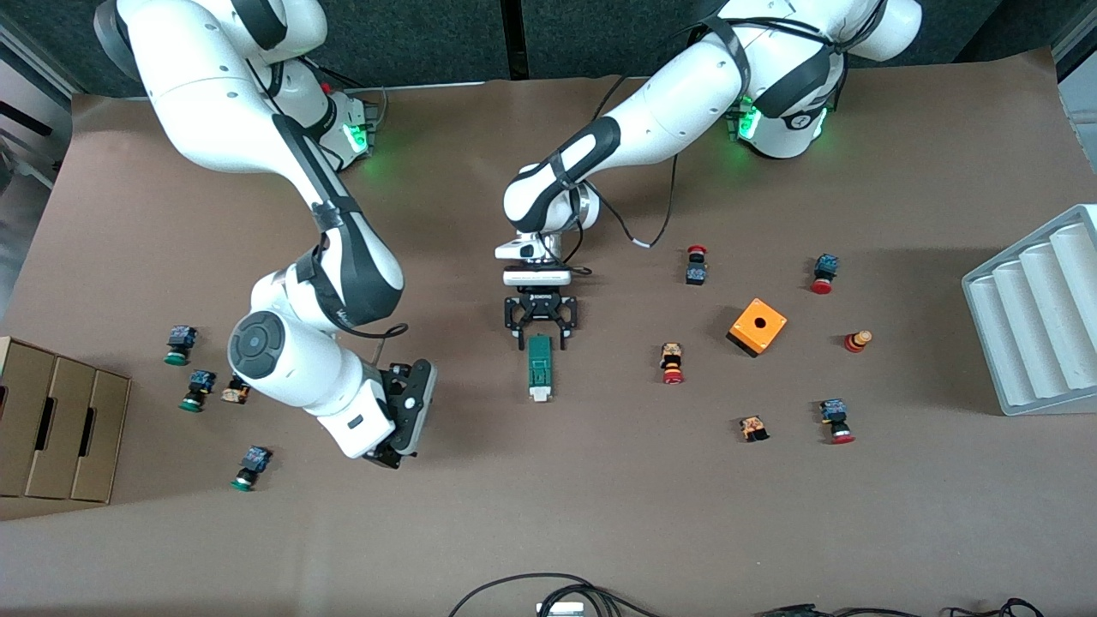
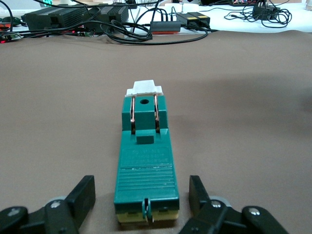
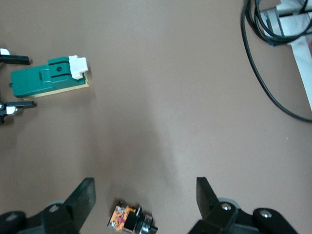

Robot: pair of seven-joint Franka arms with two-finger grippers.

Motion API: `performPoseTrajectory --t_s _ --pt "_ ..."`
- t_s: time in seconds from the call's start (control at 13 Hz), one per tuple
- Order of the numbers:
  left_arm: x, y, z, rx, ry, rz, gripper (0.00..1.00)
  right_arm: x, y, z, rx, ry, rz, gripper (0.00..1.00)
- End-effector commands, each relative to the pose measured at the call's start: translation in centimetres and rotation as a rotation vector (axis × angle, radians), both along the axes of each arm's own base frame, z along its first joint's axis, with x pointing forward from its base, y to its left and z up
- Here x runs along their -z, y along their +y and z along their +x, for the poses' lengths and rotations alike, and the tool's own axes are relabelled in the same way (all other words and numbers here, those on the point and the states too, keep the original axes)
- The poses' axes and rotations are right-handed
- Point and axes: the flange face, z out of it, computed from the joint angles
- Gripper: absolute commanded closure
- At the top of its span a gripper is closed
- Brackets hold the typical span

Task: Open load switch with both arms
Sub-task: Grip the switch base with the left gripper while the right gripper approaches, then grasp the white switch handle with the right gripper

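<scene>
Brown table paper carries the load switch point(image 1: 539, 367), rigid, light, likely slippery plastic, best pinched across its narrow sides, the left gripper point(image 1: 541, 331) straddling its end, the right gripper point(image 1: 410, 417) hovering, both spread apart.

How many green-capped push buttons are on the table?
3 green-capped push buttons, all toward the right arm's end: one beside the cardboard box, one just nearer the camera, one nearest of all. The right arm may hide more.

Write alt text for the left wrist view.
A dark-green load switch lies on the brown table, its end between the open fingers of the left tool, untouched. Its white sliding piece faces away, toward cables at the table's edge.
</scene>
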Motion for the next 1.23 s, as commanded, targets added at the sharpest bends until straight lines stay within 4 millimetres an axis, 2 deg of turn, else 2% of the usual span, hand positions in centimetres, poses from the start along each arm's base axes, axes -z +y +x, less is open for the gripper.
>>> performPoseTrajectory --t_s 0.0,0.15,0.23,0.39,0.46,0.69,1.16 --pt "-0.3 -0.6 0.2 -0.001 -0.036 -0.015 0.24 0.9 3.1 -0.2 -0.056 -0.033 -0.010 0.07" --pt "-0.3 -0.7 0.0 -0.007 -0.039 -0.032 0.28 2.5 5.9 -1.2 -0.087 -0.035 -0.010 0.07" --pt "-0.4 -1.1 -0.4 0.004 -0.053 -0.037 0.28 3.3 6.6 -1.4 -0.085 -0.043 -0.006 0.07" --pt "-0.3 -0.8 0.3 0.032 -0.084 -0.032 0.28 4.3 8.3 -2.0 -0.098 -0.060 -0.001 0.07" --pt "-0.2 -0.5 0.7 0.037 -0.097 -0.025 0.28 4.7 9.0 -2.3 -0.106 -0.065 -0.001 0.07" --pt "0.8 -0.6 -0.1 0.055 -0.092 -0.013 0.28 6.3 10.6 -3.1 -0.124 -0.059 -0.004 0.08" --pt "1.0 -0.7 -0.1 0.063 -0.095 -0.007 0.28 9.5 14.1 -4.1 -0.164 -0.096 -0.022 0.07"
